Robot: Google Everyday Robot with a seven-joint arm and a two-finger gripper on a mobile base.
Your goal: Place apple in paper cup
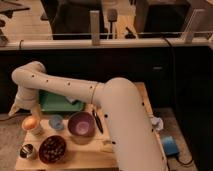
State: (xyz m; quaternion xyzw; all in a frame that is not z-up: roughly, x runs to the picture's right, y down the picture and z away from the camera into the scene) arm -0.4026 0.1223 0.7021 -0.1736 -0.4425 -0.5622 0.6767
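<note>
The apple point(29, 122) is orange-yellow and sits in the mouth of the short whitish paper cup point(35, 130) at the left end of the wooden table point(90, 155). My gripper point(24, 112) hangs just above the apple and cup. Its two pale fingers are spread apart, one to the left and one to the right of the apple, and hold nothing. The arm reaches in from the lower right and covers the table's right half.
A small light-blue cup point(56, 121) and a purple bowl point(81, 124) stand to the right of the paper cup. A red bowl with dark contents point(52, 148) and a shiny metal cup point(26, 150) stand in front. A green tray point(55, 103) lies behind.
</note>
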